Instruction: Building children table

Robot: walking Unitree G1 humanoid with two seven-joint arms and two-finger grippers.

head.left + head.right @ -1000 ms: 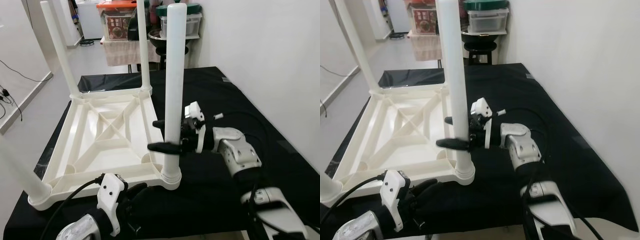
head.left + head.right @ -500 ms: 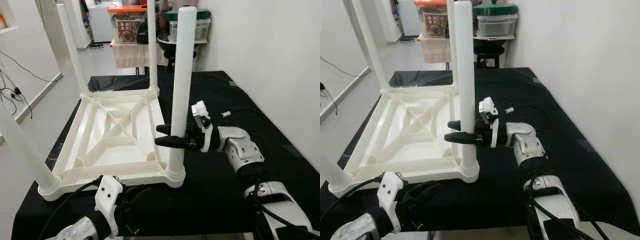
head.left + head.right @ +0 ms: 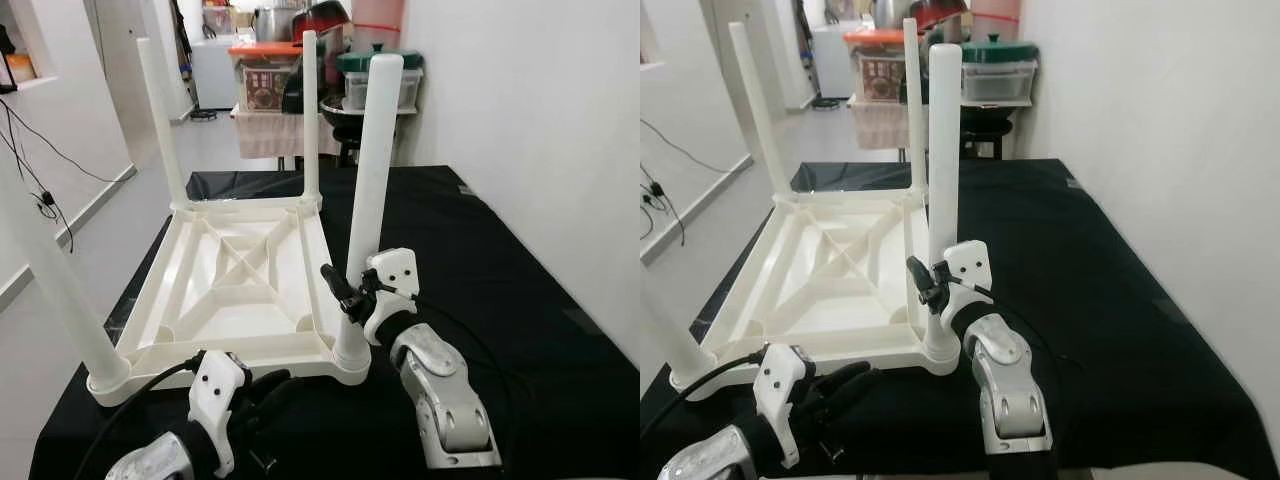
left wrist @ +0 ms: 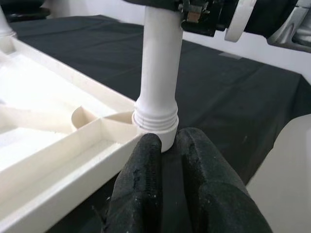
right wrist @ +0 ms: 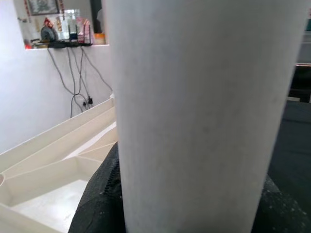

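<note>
your white table top (image 3: 235, 290) lies upside down on the black cloth (image 3: 520, 290), ribs up, with a leg standing in each corner socket: near left (image 3: 55, 290), far left (image 3: 163, 130), far right (image 3: 310, 115) and near right. going left to right, the left gripper (image 4: 167, 167) is held above the cloth with its two black fingers (image 4: 146, 165) slightly apart with nothing between them, tips just beside the collar of the near right leg (image 3: 370, 190). that leg is where the change is. a second ago the right gripper (image 3: 345, 292) reached in from the right side with its forearm stretched across the cloth; half a second ago it sat a little higher on the post; now the arm has swung round to the near side and the fingers clasp the leg low down, close above the socket. the wrist camera has the white post hard against the lens with black pads either side, so you're clenched on it. the leg reads upright and seated, so my judgement is you're on the last seating or tightening of the fourth leg, with flipping the table still to come.
</note>
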